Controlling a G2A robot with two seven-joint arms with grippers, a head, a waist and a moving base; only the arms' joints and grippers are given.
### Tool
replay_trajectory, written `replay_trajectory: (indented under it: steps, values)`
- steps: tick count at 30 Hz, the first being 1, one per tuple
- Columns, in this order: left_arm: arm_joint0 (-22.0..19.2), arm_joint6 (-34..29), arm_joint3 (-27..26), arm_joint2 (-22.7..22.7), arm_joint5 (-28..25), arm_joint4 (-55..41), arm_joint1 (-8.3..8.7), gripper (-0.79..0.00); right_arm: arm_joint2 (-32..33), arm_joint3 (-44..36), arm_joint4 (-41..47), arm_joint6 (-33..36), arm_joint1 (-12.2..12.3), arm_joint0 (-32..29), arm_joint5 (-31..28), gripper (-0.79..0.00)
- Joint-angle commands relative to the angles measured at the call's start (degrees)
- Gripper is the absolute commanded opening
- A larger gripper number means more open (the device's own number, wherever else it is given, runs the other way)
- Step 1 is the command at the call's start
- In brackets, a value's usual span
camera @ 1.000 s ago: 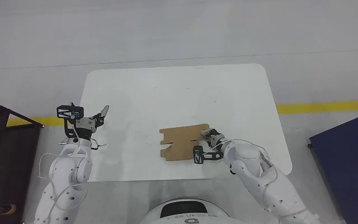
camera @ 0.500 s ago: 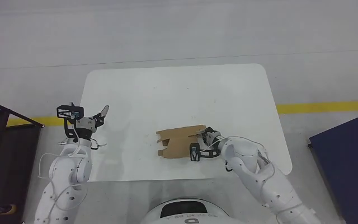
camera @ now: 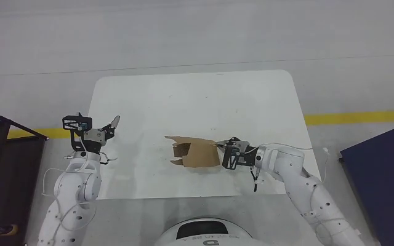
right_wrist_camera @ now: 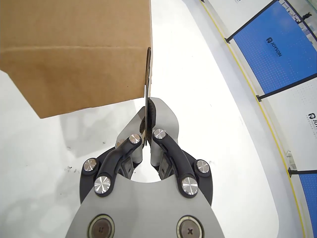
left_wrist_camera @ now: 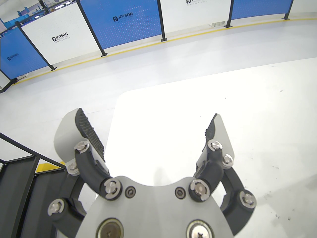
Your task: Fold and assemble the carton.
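The brown carton is held up above the white counter. The counter's edge on the robot's side is near the carton, and the far edge is well away from it. The carton is partly opened up, not flat. Its long side runs along that near edge, from one arm's side toward the other's.

The right gripper touches the carton at the end on the robot's right. Its jaws are nearly together and pinch a thin edge of the card. The carton reaches away from these jaws toward the left arm's side. So the right arm is the near one, because it already has hold of the carton.

The left gripper is well apart from the carton, out past its free end. Its jaws are wide and hold nothing. The next step probably needs this arm to come over to the free end, so that one arm can steady the carton while the other folds.

From the top, the free end looks open, with small flaps sticking out. The right wrist view does not show that end. It does show the card edge squeezed between the two pads, and a fold line running across the brown side. The left wrist view shows bare counter between the wide jaws.
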Motion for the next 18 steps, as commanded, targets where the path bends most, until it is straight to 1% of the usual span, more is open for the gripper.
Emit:
replay_trajectory:
  steps: [1,8,9,10,12,15,16,18]
  values:
    - [0.0,0.0,0.0,0.0,0.0,0.0,0.0,0.0,0.0,0.0,-0.1,0.0,0.0,0.0,0.0,-0.785]
    - [0.0,0.0,0.0,0.0,0.0,0.0,0.0,0.0,0.0,0.2,0.2,0.2,0.0,-0.1,0.3,-0.785]
    - [0.0,0.0,0.0,0.0,0.0,0.0,0.0,0.0,0.1,1.2,1.8,0.3,-0.1,-0.1,1.1,-0.785]
    - [0.0,0.0,0.0,0.0,0.0,0.0,0.0,0.0,-0.2,1.8,5.1,-2.0,-0.3,0.1,0.0,-0.785]
    - [0.0,0.0,0.0,0.0,0.0,0.0,0.0,0.0,-0.1,5.5,12.0,-8.8,-0.2,1.7,-5.6,-0.785]
    - [0.0,0.0,0.0,0.0,0.0,0.0,0.0,0.0,-1.0,13.4,18.6,-11.9,-0.3,6.2,-15.5,-0.785]
    - [0.0,0.0,0.0,0.0,0.0,0.0,0.0,0.0,-2.1,15.5,20.2,-11.9,-0.4,7.7,-16.4,-0.785]
    - [0.0,0.0,0.0,0.0,0.0,0.0,0.0,0.0,-5.3,18.3,24.6,-12.9,-0.6,9.8,-16.4,-0.785]
